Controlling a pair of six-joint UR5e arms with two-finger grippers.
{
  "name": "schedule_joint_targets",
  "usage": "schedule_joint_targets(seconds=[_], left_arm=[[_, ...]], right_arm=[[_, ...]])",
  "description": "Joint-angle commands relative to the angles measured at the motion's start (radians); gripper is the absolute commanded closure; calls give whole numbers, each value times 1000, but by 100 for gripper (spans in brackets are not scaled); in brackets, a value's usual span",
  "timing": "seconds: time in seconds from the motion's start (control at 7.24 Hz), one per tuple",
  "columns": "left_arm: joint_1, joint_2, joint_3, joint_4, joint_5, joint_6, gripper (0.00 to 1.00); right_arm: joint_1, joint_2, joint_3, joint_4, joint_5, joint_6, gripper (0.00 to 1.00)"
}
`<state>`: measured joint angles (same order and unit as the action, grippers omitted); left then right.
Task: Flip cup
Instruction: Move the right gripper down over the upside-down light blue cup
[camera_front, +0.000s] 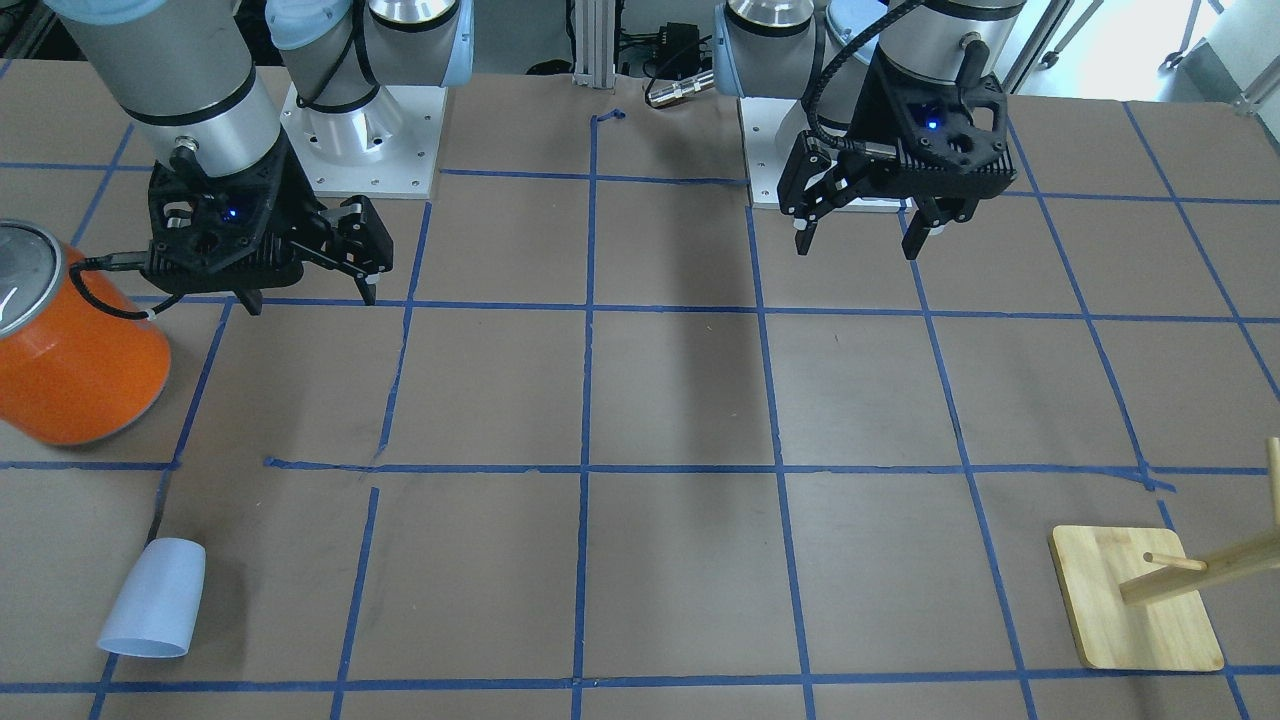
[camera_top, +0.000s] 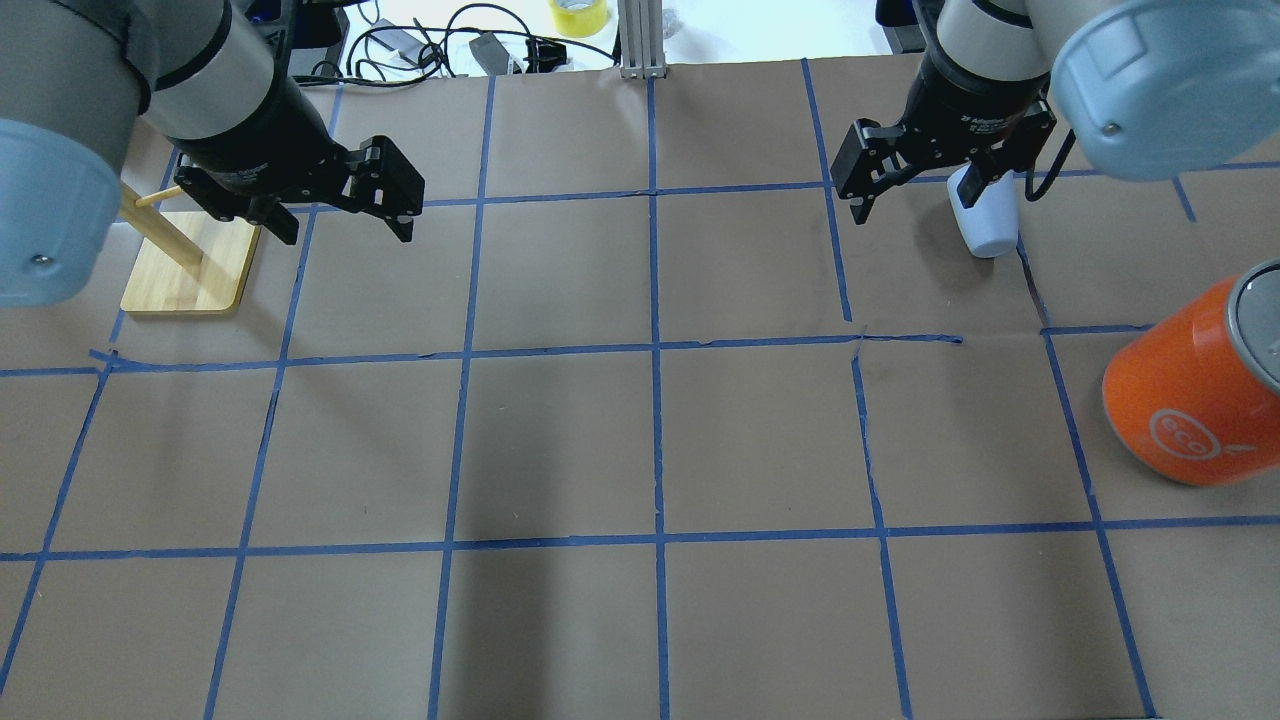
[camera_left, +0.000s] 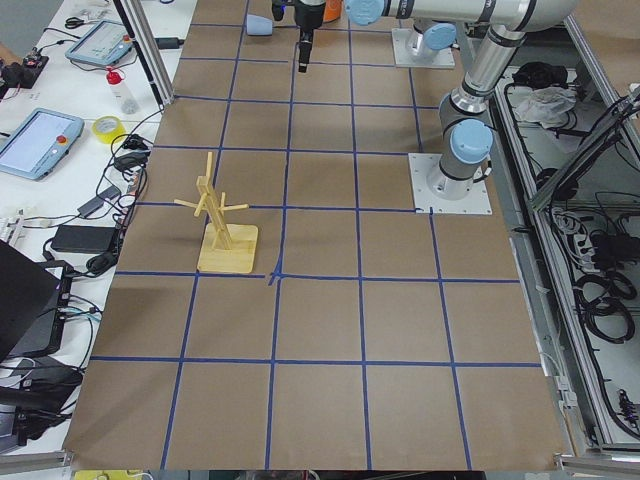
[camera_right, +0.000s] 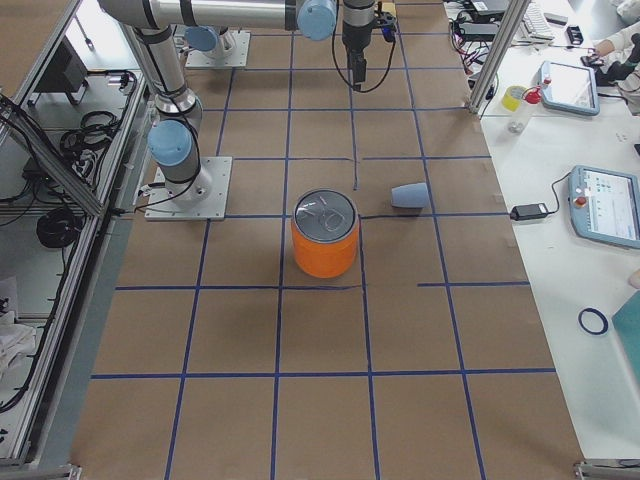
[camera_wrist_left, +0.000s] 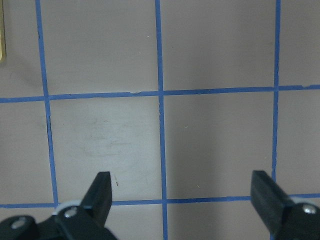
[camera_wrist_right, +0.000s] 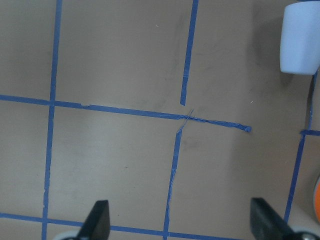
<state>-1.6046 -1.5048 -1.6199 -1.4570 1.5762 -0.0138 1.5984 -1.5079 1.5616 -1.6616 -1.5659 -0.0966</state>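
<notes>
The cup (camera_front: 150, 600) is a small pale lavender-blue tumbler. It lies on its side on the brown table, on my right. It also shows in the overhead view (camera_top: 988, 228), partly behind my right gripper, in the right wrist view (camera_wrist_right: 301, 37) at the top right corner, and in the exterior right view (camera_right: 410, 195). My right gripper (camera_front: 310, 298) (camera_top: 912, 200) (camera_wrist_right: 180, 215) is open and empty, above the table and short of the cup. My left gripper (camera_front: 858, 248) (camera_top: 345, 228) (camera_wrist_left: 182, 185) is open and empty over bare table.
A large orange can (camera_front: 80, 350) (camera_top: 1190, 400) (camera_right: 325, 245) with a silver top stands on my right, between the cup and my base. A wooden peg rack (camera_front: 1135, 600) (camera_top: 190, 265) (camera_left: 225, 235) stands on my far left. Blue tape lines grid the table.
</notes>
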Motion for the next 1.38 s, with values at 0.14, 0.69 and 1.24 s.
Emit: schedule_joint_targets(seconds=[0.14,0.69,1.24], left_arm=[[0,0,-2,-5,-2,0,0],[0,0,-2,-5,-5,0,0],[6,-2,0,4,-8,0,0]], right_arm=[[-17,5,0,-9,1,-8,0],[-109,12,2,-3,4,-20,0],[-115,25,6,-23,1,-17,0]])
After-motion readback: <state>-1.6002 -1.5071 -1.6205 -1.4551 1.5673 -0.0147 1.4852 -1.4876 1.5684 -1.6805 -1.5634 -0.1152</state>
